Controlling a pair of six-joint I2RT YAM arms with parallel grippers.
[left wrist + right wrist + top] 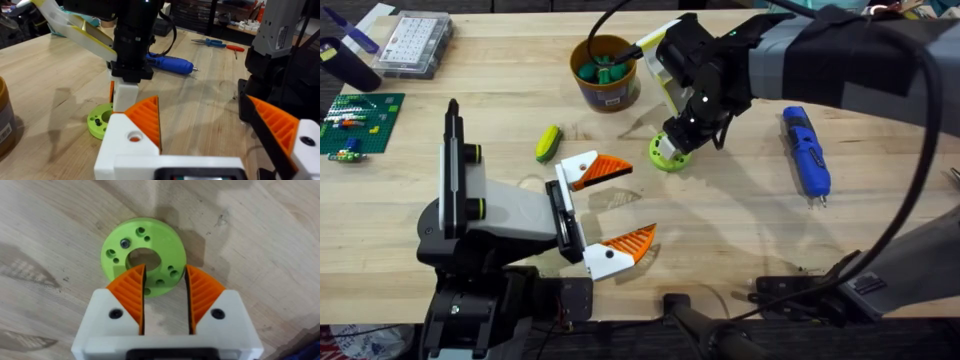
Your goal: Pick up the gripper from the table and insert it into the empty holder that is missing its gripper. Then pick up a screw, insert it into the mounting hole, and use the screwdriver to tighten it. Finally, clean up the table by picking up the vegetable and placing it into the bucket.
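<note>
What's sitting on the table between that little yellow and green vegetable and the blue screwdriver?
In the overhead view, between the vegetable and the screwdriver lies a lime-green disc with holes, with the right gripper down over it; otherwise bare wood.

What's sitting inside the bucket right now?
The bucket holds several dark green cylindrical pieces piled near its rim. Whatever lies beneath them is covered, and a black cable crossing the rim hides part of the opening. The yellow-green vegetable lies on the table, outside it.
</note>
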